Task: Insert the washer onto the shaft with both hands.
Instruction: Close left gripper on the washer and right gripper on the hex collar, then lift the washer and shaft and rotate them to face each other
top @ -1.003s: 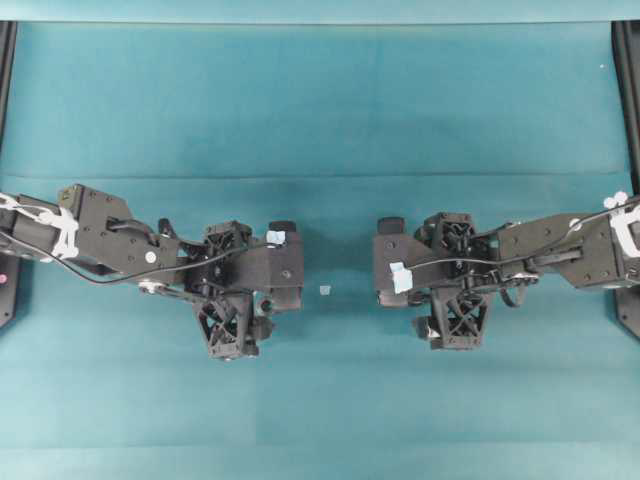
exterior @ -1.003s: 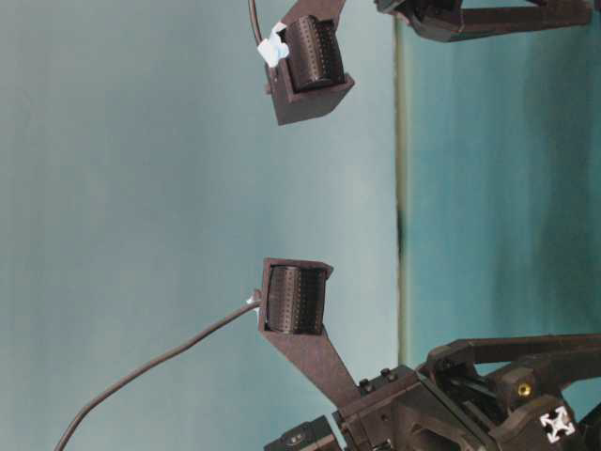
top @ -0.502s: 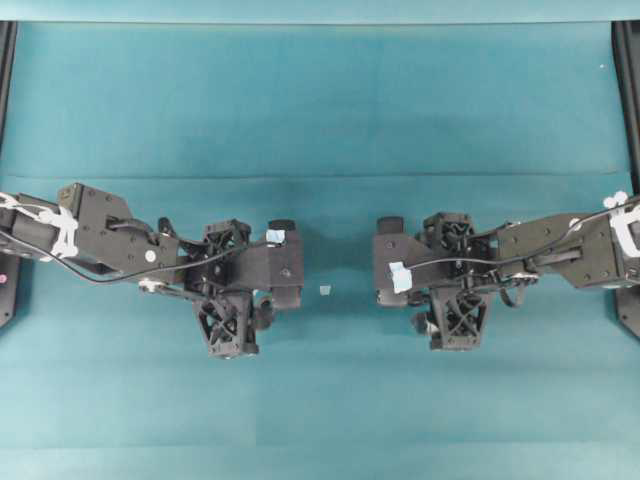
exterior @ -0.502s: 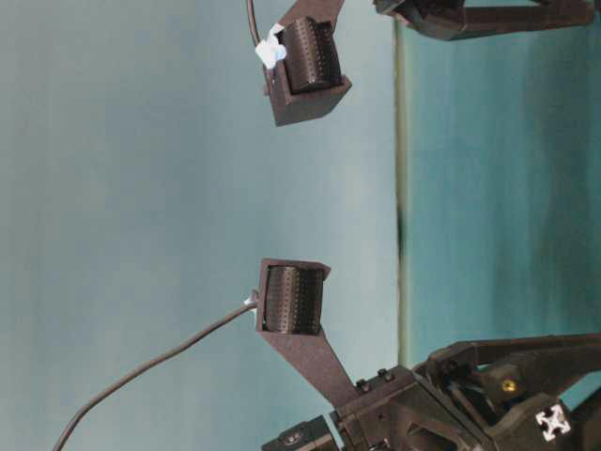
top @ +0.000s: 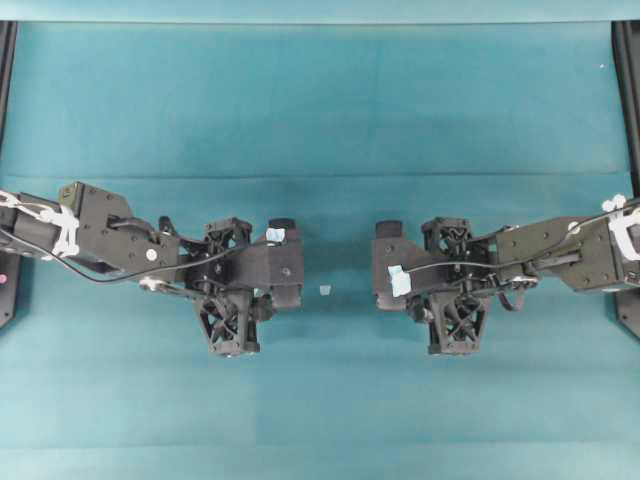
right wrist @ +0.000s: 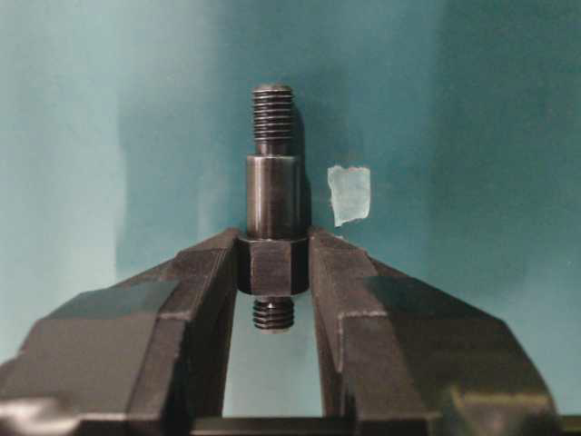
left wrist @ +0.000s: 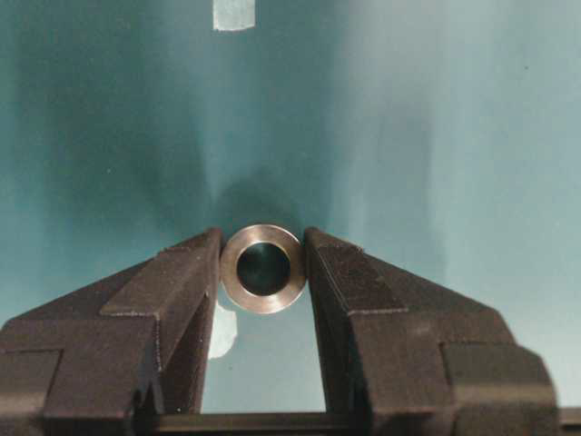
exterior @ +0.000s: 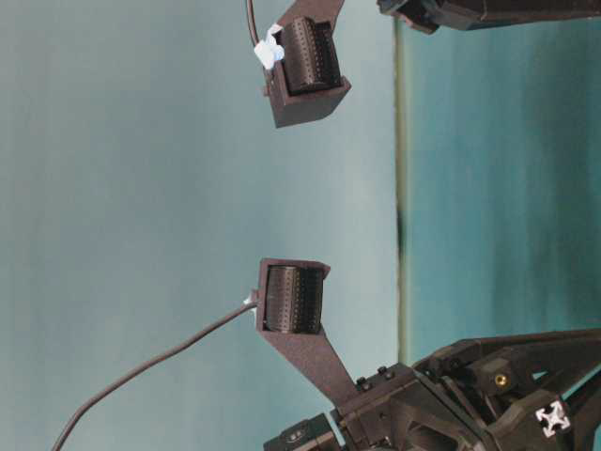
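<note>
In the left wrist view my left gripper [left wrist: 263,263] is shut on the washer [left wrist: 240,269], a silver ring with a dark hole facing the camera, pinched at the fingertips. In the right wrist view my right gripper [right wrist: 273,263] is shut on the shaft [right wrist: 273,195], gripping its thick collar, with the threaded tip pointing away. In the overhead view the left gripper [top: 288,262] and right gripper [top: 385,262] face each other across a gap. I cannot make out the washer or the shaft there.
A small white tape bit [top: 325,290] lies on the teal cloth between the grippers. It also shows in the left wrist view [left wrist: 234,14] and in the right wrist view [right wrist: 349,194]. Black frame posts stand at the table's left [top: 6,60] and right [top: 628,60] edges.
Both wrists have turned slightly and the arms have shifted a little. The gap between the grippers is about the same. Both grips look unchanged.
</note>
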